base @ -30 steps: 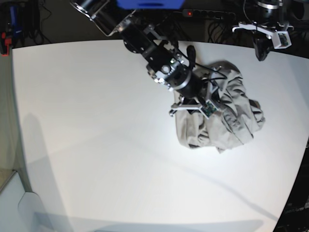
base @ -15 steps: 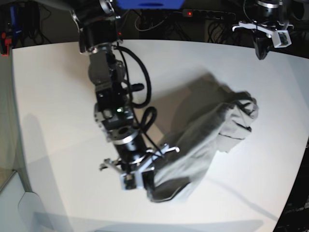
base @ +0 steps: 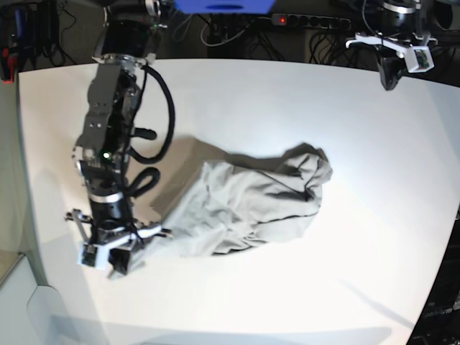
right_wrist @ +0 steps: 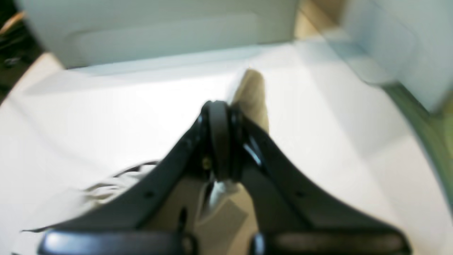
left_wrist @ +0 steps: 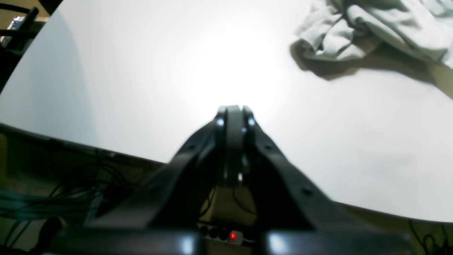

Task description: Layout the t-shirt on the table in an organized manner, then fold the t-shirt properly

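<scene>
Both grippers closed: right gripper point(base: 121, 263) raised, pinching t-shirt point(base: 251, 205); left gripper point(base: 389, 80) parked.

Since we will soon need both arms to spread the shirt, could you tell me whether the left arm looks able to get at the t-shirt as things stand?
Probably yes: bare table lies between the left gripper, shut and parked at the far edge, and the t-shirt.

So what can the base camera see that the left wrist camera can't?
Only the base view shows the right arm's fingers shut on one end of the t-shirt, lifting it off the table. Both views show the left arm's fingers pressed together, holding nothing. Both show the crumpled shirt and the white table.
</scene>
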Motion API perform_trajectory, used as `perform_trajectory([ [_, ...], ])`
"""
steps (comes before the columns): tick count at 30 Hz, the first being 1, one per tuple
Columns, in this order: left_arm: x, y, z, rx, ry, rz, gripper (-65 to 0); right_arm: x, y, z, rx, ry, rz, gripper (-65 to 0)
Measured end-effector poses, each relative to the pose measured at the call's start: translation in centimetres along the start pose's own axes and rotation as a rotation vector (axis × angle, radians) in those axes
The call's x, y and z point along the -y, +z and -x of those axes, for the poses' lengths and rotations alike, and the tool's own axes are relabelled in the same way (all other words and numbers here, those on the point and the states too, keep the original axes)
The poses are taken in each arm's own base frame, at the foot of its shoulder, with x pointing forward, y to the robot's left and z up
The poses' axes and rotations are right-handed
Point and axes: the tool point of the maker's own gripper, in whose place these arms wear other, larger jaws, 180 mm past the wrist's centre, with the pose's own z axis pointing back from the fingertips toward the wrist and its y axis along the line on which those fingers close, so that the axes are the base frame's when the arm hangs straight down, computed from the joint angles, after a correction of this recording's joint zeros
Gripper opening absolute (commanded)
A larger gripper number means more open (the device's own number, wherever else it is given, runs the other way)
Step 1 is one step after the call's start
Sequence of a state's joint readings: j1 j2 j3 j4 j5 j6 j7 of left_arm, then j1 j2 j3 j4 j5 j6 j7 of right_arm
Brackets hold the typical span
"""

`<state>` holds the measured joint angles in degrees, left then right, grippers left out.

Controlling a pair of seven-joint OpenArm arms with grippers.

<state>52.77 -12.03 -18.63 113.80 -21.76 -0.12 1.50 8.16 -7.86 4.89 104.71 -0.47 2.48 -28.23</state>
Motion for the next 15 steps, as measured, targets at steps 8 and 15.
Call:
perform_trajectory([
  [8, 0.7, -2.1, -2.8, 0.099, 0.018, 0.012, -58.8, 2.6, 1.7, 3.9, -0.086, -0.001, 0.061, -65.0],
  [15, 3.8, -6.7, -4.0, 0.037, 0.056, 0.087, -24.3, 2.7, 2.4, 5.4, -0.123, 0.002, 0.063, -65.0],
])
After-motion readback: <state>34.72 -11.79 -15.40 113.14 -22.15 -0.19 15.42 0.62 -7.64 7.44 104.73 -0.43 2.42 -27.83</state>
